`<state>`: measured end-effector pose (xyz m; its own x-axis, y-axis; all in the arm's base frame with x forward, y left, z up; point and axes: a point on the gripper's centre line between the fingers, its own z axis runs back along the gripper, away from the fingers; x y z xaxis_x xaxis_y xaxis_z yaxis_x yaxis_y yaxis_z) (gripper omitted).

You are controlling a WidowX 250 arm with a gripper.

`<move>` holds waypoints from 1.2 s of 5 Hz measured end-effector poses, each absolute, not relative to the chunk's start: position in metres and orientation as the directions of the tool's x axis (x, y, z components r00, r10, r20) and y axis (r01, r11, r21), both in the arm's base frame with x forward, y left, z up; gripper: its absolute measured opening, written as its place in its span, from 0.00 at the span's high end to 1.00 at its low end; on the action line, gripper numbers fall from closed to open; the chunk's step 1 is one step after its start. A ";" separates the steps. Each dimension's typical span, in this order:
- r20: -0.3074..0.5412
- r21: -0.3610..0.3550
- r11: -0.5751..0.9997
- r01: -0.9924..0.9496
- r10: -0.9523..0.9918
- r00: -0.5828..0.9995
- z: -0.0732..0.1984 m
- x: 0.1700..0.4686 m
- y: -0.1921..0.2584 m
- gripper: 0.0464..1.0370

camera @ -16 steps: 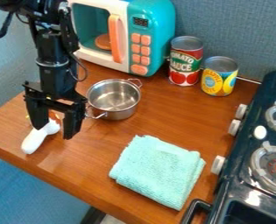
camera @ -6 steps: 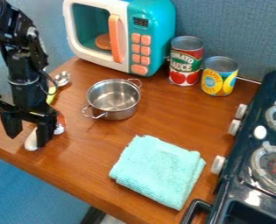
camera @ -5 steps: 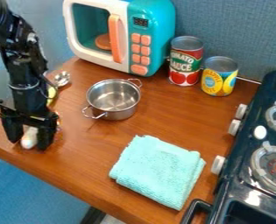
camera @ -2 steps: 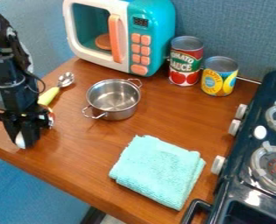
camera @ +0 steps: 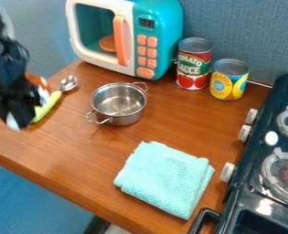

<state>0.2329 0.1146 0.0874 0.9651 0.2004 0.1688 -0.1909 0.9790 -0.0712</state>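
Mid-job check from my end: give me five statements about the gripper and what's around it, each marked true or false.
1. The gripper holds the white-handled object. True.
2. The spoon lies inside the metal pot. False: the spoon lies beside the pot, on the wooden table.
3. The folded cloth is draped over the stove. False: the cloth lies on the table, beside the stove.
4. The yellow-labelled can stands upright next to the red-and-green can. True.
5. The toy microwave is all orange. False: it is teal and white with an orange handle and buttons.
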 end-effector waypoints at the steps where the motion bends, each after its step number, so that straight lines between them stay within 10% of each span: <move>1: 0.276 -0.085 0.994 -0.064 0.085 0.957 0.123 0.238 0.077 0.73; 5: 0.210 -0.174 0.979 0.102 -0.065 0.976 0.136 0.354 -0.048 0.73; 6: 0.150 -0.161 0.981 0.107 -0.082 0.985 0.094 0.388 -0.069 0.73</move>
